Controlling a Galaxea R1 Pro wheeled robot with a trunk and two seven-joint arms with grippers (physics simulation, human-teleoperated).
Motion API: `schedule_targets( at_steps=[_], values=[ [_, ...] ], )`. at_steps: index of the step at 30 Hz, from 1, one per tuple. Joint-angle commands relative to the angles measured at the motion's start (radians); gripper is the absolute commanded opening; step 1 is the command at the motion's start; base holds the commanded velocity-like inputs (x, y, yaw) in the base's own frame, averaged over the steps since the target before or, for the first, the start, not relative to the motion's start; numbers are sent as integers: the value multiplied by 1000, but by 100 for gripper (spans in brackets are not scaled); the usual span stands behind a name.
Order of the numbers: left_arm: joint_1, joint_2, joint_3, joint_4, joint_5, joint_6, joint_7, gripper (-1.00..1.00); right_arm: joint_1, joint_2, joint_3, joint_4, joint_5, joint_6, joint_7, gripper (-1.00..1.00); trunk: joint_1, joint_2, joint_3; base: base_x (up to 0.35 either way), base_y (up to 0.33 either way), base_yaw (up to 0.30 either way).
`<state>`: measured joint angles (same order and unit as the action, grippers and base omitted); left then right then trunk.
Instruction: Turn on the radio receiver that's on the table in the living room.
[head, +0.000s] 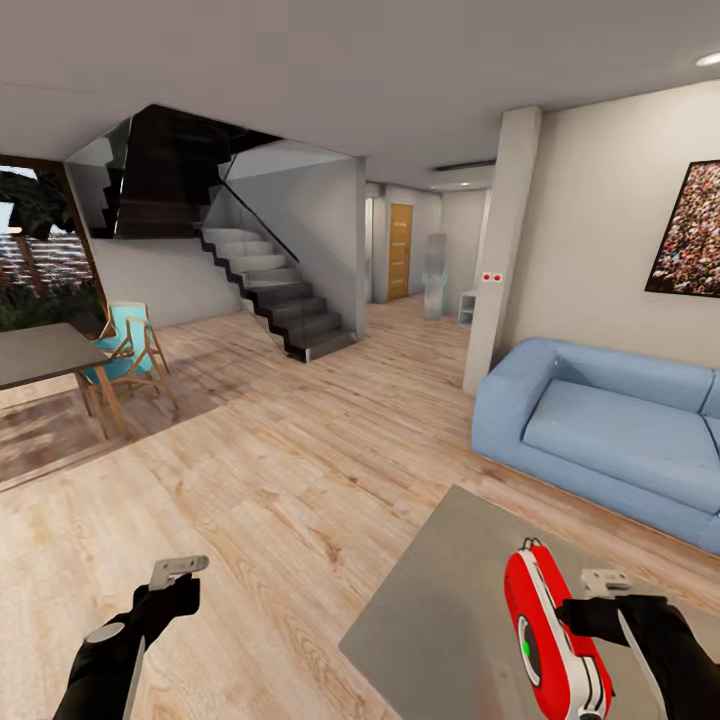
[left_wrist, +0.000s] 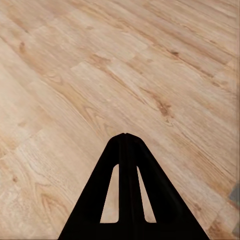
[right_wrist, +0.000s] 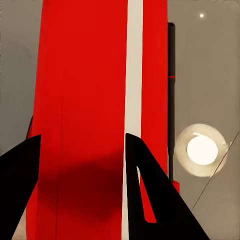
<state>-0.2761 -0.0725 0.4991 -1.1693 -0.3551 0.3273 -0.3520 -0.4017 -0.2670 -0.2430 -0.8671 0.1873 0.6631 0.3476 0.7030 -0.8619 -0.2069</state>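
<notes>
Holding the radio receiver (head: 552, 638) above the grey table (head: 440, 600) by the blue sofa (head: 610, 430) | right gripper (right_wrist: 82, 150) fingers sit apart around its red body | left gripper (left_wrist: 126, 136) pressed together over the floor | likely left: set it down.
</notes>
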Motion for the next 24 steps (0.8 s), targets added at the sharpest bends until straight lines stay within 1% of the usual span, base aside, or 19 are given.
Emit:
schedule_targets(
  at_steps=[1, 4, 5, 7, 8, 9, 11, 16, 19, 24],
  values=[
    [0, -1, 0, 2, 0, 0, 0, -100, 0, 0, 0, 1, -2, -2, 1, -100, 0, 0, 0, 0, 0, 0],
    [0, 0, 1, 4, 0, 0, 0, -100, 0, 3, 2, 10, -2, -5, 1, -100, 0, 0, 0, 0, 0, 0],
    [0, 1, 1, 4, 0, 0, 0, -100, 0, 4, 11, 24, -1, -7, 1, -100, 0, 0, 0, 0, 0, 0],
    [0, 0, 1, 5, -1, 0, 1, -100, 0, 5, 53, 72, -1, -32, 0, -100, 0, 0, 0, 0, 0, 0],
    [0, 0, 1, 5, -1, -1, 1, -100, 0, 6, 80, 100, -1, -61, -1, -100, 0, 0, 0, 0, 0, 0],
    [0, -1, 1, 5, -1, -1, 1, -100, 0, 7, 114, 142, -3, -122, -4, -100, 0, 0, 0, 0, 0, 0],
    [0, 1, 1, 5, -2, -3, 3, -100, 0, 8, 144, 189, -5, -200, -11, -100, 0, 0, 0, 0, 0, 0],
    [0, 3, 1, 5, -3, -1, 4, -100, 0, 9, 150, 208, -7, -223, -13, -100, 0, 0, 0, 0, 0, 0],
    [0, 0, 1, 5, -4, 0, 5, -100, 0, 9, 150, 236, -8, -235, -13, -100, 0, 0, 0, 0, 0, 0],
    [0, -1, 1, 6, -4, 0, 5, -100, 0, 9, 149, 268, -9, -297, -14, -100, 0, 0, 0, 0, 0, 0]
  ],
)
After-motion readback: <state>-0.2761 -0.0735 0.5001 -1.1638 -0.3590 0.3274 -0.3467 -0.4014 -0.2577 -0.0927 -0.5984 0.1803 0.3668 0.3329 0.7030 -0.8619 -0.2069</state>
